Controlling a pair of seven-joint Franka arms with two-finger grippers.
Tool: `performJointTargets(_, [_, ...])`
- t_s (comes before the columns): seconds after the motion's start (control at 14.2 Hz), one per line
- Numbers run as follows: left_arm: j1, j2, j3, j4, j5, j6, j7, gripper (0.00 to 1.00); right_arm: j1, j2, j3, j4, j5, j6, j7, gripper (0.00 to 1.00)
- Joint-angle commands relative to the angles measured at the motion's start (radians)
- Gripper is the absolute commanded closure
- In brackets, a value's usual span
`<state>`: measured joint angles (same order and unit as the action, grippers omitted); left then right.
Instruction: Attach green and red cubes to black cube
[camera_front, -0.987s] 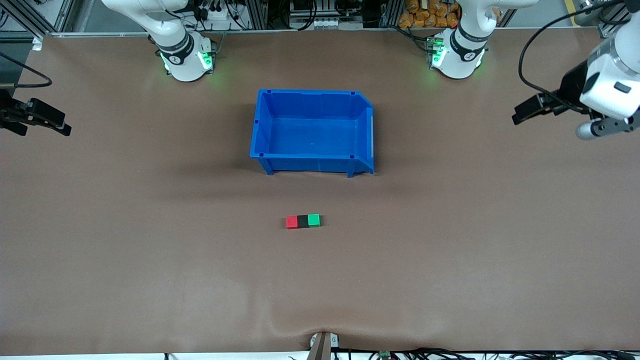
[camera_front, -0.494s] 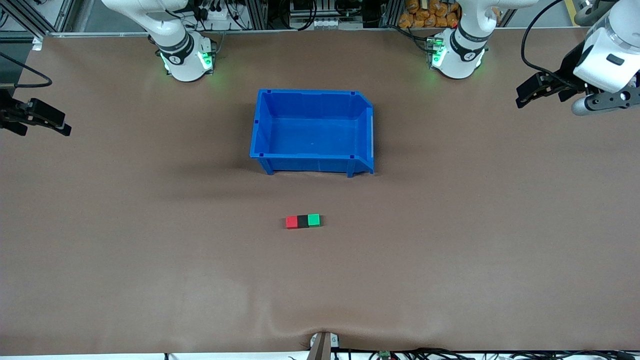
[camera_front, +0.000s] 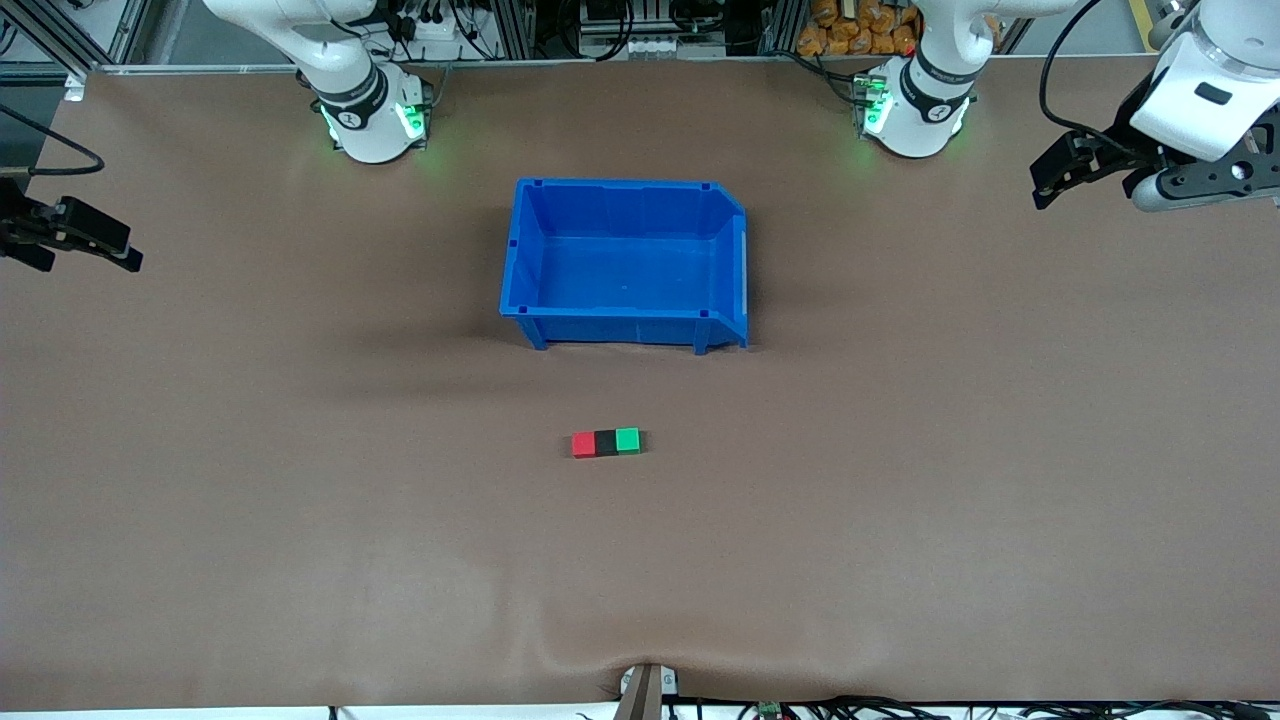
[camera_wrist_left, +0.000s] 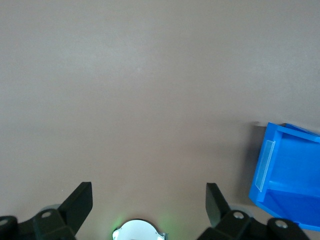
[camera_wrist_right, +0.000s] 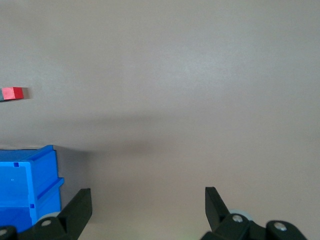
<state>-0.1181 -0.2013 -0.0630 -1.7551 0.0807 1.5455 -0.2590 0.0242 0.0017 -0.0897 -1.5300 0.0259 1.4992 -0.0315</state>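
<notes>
The red cube (camera_front: 583, 444), black cube (camera_front: 605, 443) and green cube (camera_front: 628, 440) lie touching in one row on the brown table, black in the middle, red toward the right arm's end. The row is nearer to the front camera than the blue bin. My left gripper (camera_front: 1050, 180) (camera_wrist_left: 149, 192) hangs open and empty over the left arm's end of the table. Over the right arm's end my right gripper (camera_front: 88, 255) (camera_wrist_right: 147, 196) is also open and empty. The red cube (camera_wrist_right: 14, 93) shows at the edge of the right wrist view.
An empty blue bin (camera_front: 620, 328) stands mid-table, also seen in the left wrist view (camera_wrist_left: 290, 170) and the right wrist view (camera_wrist_right: 30, 175). The arm bases (camera_front: 372, 115) (camera_front: 915, 105) glow green along the table edge. Bare brown mat lies all around the cubes.
My left gripper has drawn back toward the robots' edge of the table at the left arm's end. The right arm and the cubes have not moved.
</notes>
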Motion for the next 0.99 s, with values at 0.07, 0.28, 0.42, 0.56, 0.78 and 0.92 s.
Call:
performJointTargets(0.07, [0.014,0.01,-0.011,0.046,0.018,-0.018,0.021,0.0,-0.003,-0.006,0.002,0.001,0.002,-0.004,0.015,0.0])
performJointTargets(0.28, [0.017,0.025,0.025,0.081,-0.009,-0.039,0.024,0.0,-0.001,-0.006,0.002,0.001,0.002,-0.004,0.015,0.0])
performJointTargets(0.42, [0.017,0.023,0.025,0.083,-0.01,-0.059,0.041,0.0,-0.001,-0.006,0.002,0.001,0.002,-0.004,0.015,0.0])
performJointTargets(0.56, [0.015,0.025,0.023,0.083,-0.036,-0.061,0.043,0.0,-0.001,-0.006,0.002,0.001,0.002,-0.004,0.015,0.0])
performJointTargets(0.78, [0.017,0.025,0.025,0.083,-0.036,-0.061,0.095,0.0,-0.001,-0.006,0.002,0.001,0.002,-0.004,0.015,0.0])
performJointTargets(0.92, [0.017,0.026,0.026,0.083,-0.036,-0.061,0.104,0.0,-0.001,-0.006,0.002,0.001,0.002,-0.004,0.015,0.0])
